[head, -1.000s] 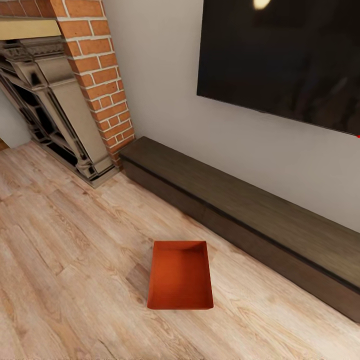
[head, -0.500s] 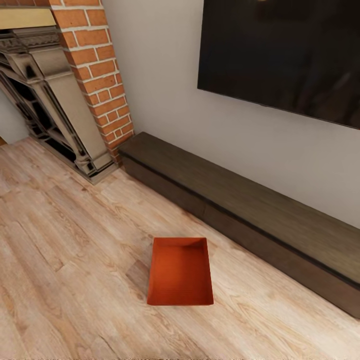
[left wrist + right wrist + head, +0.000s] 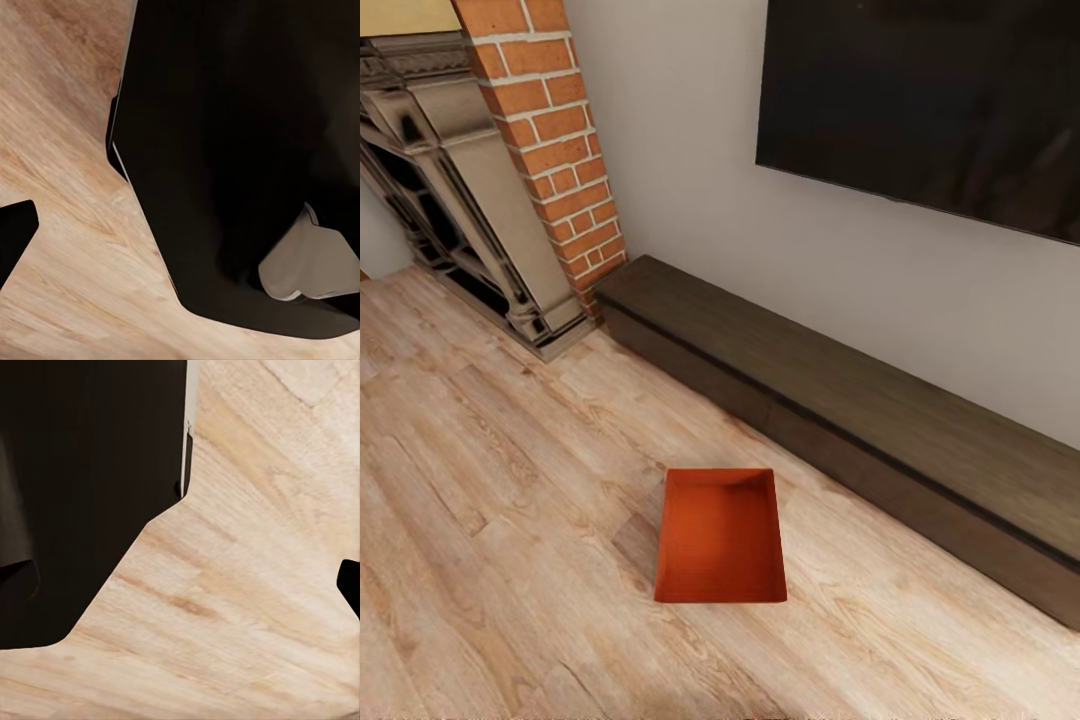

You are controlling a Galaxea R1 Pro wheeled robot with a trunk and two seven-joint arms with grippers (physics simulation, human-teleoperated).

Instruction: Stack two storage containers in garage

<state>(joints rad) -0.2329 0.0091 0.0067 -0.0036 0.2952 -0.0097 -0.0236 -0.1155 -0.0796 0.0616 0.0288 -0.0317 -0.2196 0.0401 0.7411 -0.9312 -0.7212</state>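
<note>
One storage container [image 3: 720, 540] on the living-room floor [image 3: 490, 480].
It sits empty near the low cabinet [image 3: 840, 400]; neither gripper's opening can be told.

We see a light wood plank floor [image 3: 500, 500] carrying one open orange-red storage container [image 3: 721, 537], with a long dark low cabinet [image 3: 840, 420] near it.

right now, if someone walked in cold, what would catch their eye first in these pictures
The orange-red storage container stands out at once, sitting alone and empty on the light wood plank floor in the lower middle of the head view. Behind it a long dark low cabinet runs along the wall under a big black TV. A red brick fireplace rises at the upper left.
</note>
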